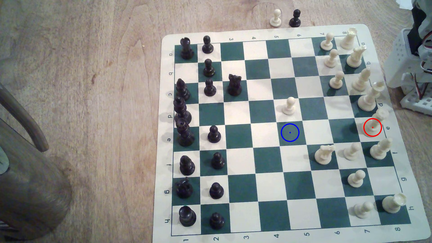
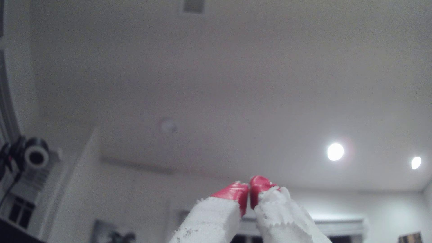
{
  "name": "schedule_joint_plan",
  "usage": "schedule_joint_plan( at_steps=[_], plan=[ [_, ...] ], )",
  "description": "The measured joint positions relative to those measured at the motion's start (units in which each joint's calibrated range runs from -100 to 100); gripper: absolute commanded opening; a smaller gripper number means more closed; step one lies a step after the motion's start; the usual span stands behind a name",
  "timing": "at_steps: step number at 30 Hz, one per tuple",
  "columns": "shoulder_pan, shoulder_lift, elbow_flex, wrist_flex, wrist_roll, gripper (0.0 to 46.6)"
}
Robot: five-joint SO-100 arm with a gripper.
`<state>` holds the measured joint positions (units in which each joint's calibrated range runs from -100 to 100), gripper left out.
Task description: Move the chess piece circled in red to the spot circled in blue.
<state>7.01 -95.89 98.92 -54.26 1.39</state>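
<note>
We see our gripper (image 2: 249,190) raised with red-tipped jaws pressed together on nothing, while the cream piece (image 1: 378,118) stands in the red ring (image 1: 372,127)

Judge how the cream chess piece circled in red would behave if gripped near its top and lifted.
The red-circled piece looks tall and slim, so it probably tips easily. Its plastic looks smooth, perhaps slippery. Neighbouring cream pieces stand close and could be knocked.
</note>
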Motion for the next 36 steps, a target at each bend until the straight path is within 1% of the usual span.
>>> schedule_joint_plan(
  at_steps=[7, 12, 15, 19, 22, 23, 24, 26, 28, 31, 36],
  plan=[
    [-2.6, 0.0, 0.0, -5.7, 1.3, 0.2],
    [-4.1, 0.1, -2.3, -0.9, 1.5, 0.2],
    [-4.0, 0.3, -11.5, 11.5, 1.8, 0.2],
    [-1.6, 0.3, -20.4, 29.5, 1.8, 0.2],
    [-1.3, 0.3, -24.1, 35.6, 1.8, 0.2],
    [-1.0, 0.3, -27.7, 42.4, 1.8, 0.2],
    [-0.7, 0.3, -28.8, 44.9, 1.8, 0.2],
    [0.5, 0.2, -31.3, 49.3, 1.9, 0.2],
    [2.6, 0.2, -36.7, 57.1, 1.8, 0.2],
    [3.8, 0.2, -40.1, 61.8, 1.7, 0.2],
    [4.3, 0.2, -46.6, 80.7, 2.1, 0.2]
  ],
)
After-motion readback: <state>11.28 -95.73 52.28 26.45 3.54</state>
